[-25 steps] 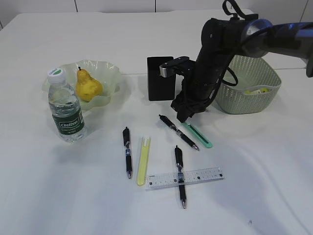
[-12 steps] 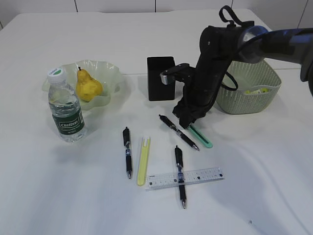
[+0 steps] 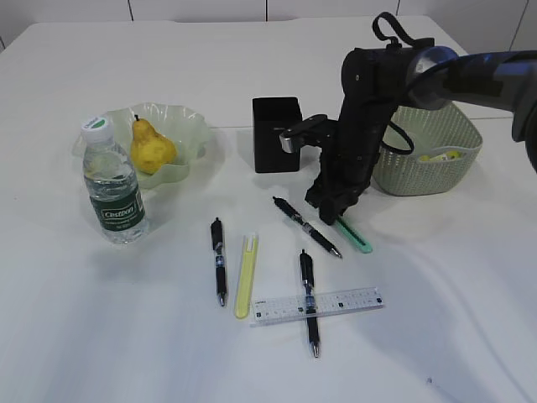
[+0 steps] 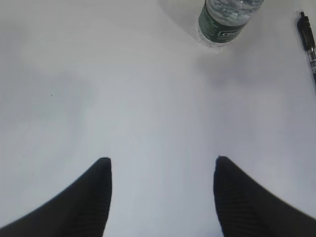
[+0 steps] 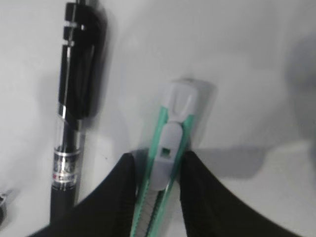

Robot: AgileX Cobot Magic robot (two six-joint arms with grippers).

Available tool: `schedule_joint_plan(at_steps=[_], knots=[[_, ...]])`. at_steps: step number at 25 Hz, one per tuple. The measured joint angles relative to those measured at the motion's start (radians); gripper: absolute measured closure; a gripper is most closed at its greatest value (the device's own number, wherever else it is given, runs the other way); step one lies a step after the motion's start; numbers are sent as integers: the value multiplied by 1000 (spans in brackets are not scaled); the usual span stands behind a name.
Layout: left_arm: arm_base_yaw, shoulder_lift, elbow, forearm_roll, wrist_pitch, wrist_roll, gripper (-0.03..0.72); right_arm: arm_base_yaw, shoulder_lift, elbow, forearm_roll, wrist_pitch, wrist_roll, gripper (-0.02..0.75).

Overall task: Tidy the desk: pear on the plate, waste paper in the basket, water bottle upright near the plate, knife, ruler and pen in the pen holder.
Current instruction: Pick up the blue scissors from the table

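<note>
— Right now, what is being gripped?

— Nothing yet; a green utility knife (image 5: 165, 168) is lying flat on the table (image 3: 436, 285) between the narrowed fingers of the right gripper (image 5: 157, 170), just beside a black pen (image 5: 74, 113); the left gripper (image 4: 160, 168) is being held wide apart, empty.

— How should it be done well?

— The pinch should probably be kept firm; the knife is best being lifted level, clear of that pen, then tipped over the pen holder (image 3: 277, 134).
</note>
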Motion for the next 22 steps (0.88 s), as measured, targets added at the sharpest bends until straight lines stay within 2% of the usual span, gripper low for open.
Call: schedule_joint_plan(at_steps=[3, 6, 13, 22], knots=[[0, 0, 0, 0, 0, 0, 235, 0, 0, -2, -20, 18, 0, 556], [0, 0, 0, 0, 0, 0, 234, 0, 0, -2, -22, 44, 2, 591], [0, 0, 0, 0, 0, 0, 235, 0, 6, -25, -23, 67, 5, 599], [0, 0, 0, 0, 0, 0, 235, 0, 17, -191, -3, 78, 149, 601]])
